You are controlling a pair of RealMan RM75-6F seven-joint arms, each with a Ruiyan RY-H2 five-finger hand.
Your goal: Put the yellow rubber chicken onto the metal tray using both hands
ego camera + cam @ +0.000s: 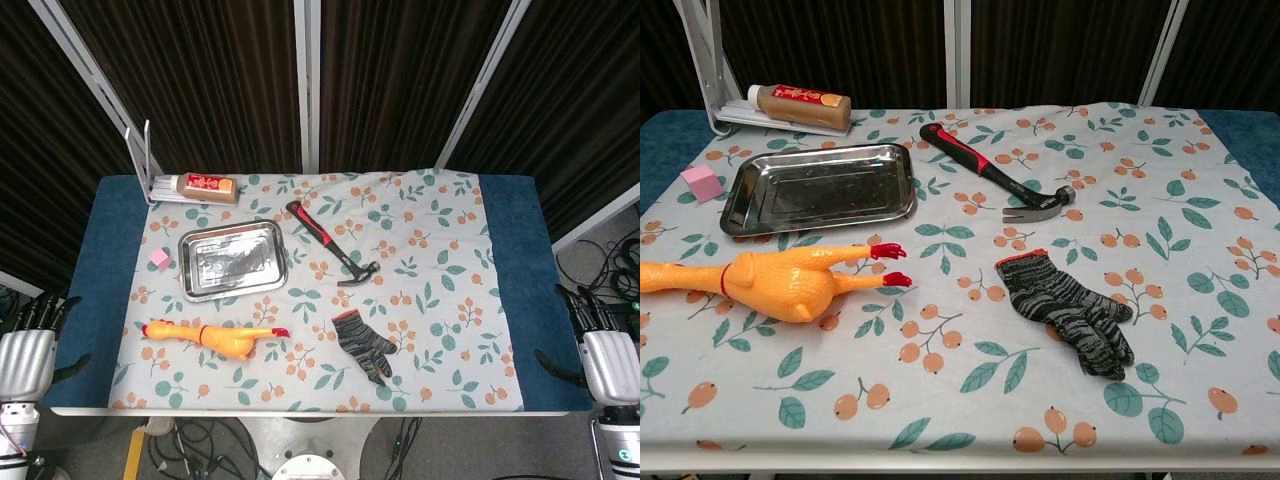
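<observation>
The yellow rubber chicken (215, 335) (775, 280) lies on its side on the floral cloth near the table's front left, its red feet toward the middle. Just behind it sits the bare metal tray (232, 260) (820, 187). My left hand (28, 352) hangs off the table's left edge with its fingers apart and nothing in it. At the right edge my right hand (603, 350) holds nothing either, fingers spread. Neither hand shows in the chest view.
A red-and-black claw hammer (332, 244) (995, 180) lies right of the tray. A grey knit glove (366, 345) (1070, 312) lies front centre. A pink block (158, 258) (702, 182) sits left of the tray. A red-labelled bottle (205, 187) (800, 105) and white rack (140, 160) stand back left.
</observation>
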